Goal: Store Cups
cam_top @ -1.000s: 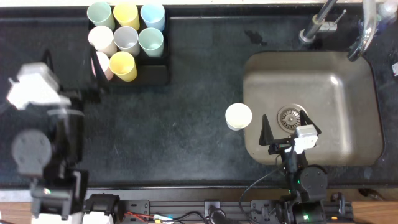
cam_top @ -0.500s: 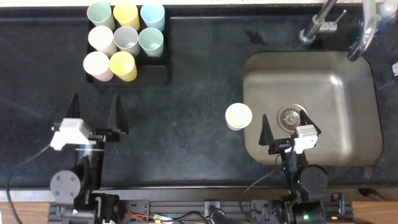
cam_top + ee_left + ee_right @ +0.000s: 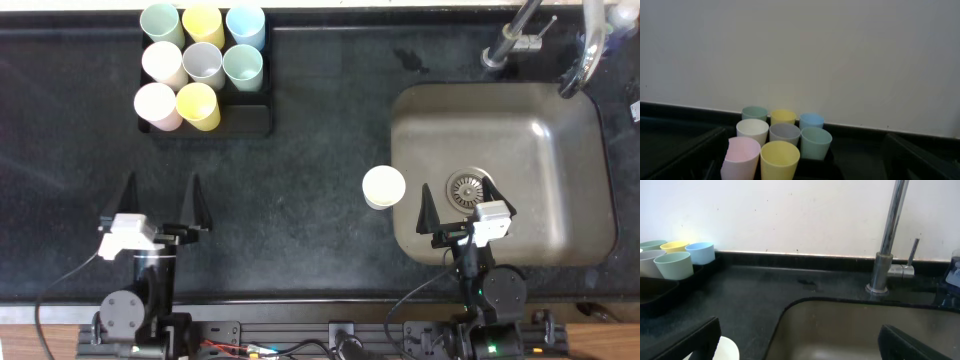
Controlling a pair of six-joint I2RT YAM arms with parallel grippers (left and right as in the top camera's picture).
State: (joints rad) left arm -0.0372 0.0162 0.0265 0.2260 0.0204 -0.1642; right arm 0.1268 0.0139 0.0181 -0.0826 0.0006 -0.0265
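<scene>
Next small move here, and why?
Probably swing the right gripper sideways toward the white cup standing on the counter beside the sink. It is the one cup outside the tray, which has a bare corner slot, and this open gripper sits much nearer to it than the left gripper.

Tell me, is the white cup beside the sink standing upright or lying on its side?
Upright. From above, the white cup shows a full round rim, standing on the counter beside the sink.

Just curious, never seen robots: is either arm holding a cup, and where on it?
Nothing is held. The left gripper and right gripper both stand open and empty; the white cup sits alone on the countertop beside the sink.
</scene>
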